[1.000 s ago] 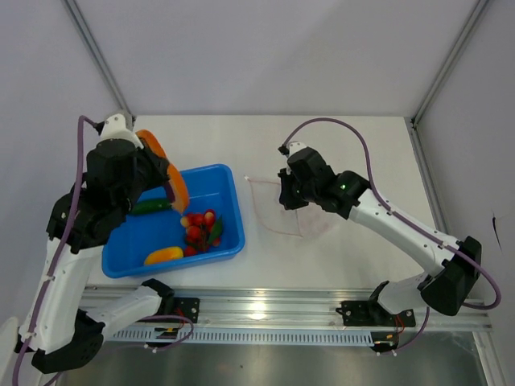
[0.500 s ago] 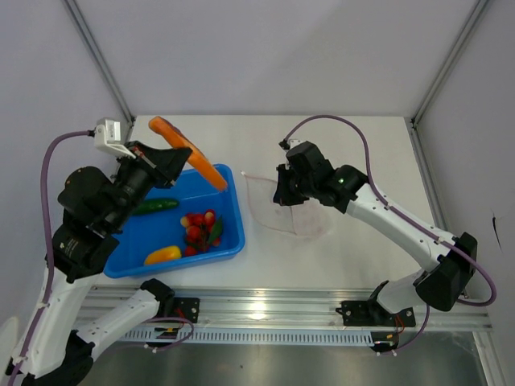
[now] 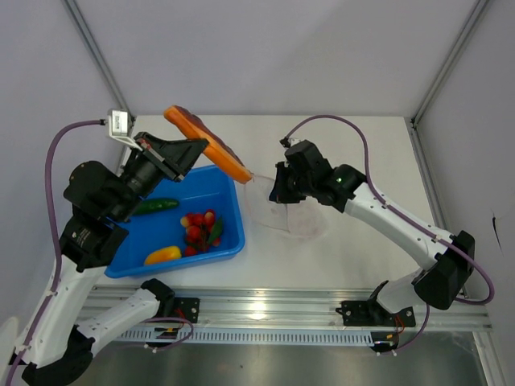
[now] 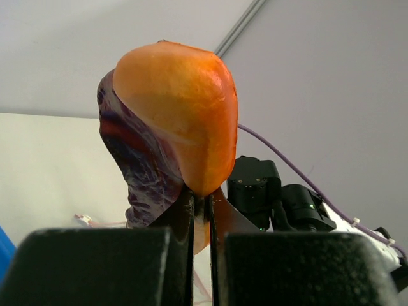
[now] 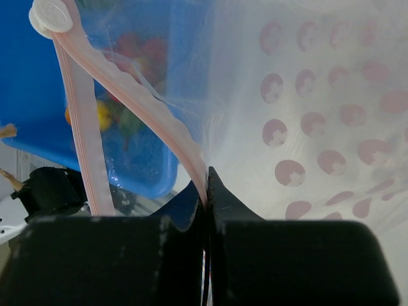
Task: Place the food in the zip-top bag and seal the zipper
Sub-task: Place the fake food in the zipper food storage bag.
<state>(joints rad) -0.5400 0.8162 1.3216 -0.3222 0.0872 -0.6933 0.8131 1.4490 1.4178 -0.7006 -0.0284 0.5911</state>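
My left gripper (image 3: pixel 195 147) is shut on the orange-red wedge slice (image 3: pixel 221 158), holding it in the air over the blue tray's far right corner, its tip close to the bag's mouth. In the left wrist view the wedge (image 4: pixel 185 108) stands up from the shut jaws (image 4: pixel 201 205). My right gripper (image 3: pixel 278 190) is shut on the zipper (image 5: pixel 153 108) of the clear zip-top bag (image 3: pixel 296 219), holding one mouth edge up. The bag's dotted wall (image 5: pixel 306 95) fills the right wrist view above the gripper (image 5: pixel 207 185). Cherry tomatoes (image 3: pixel 199 228), a green piece (image 3: pixel 153 206) and a yellow-orange piece (image 3: pixel 163 255) lie in the tray.
The blue tray (image 3: pixel 185 261) sits at the table's left front and shows through the bag as blue (image 5: pixel 38 95). Grey walls and frame posts enclose the white table. The right arm (image 4: pixel 255 185) shows behind the wedge.
The left arm has lifted the wedge from over the tray and swung it right, toward the bag's mouth. The right gripper has shifted slightly left with the bag's edge.
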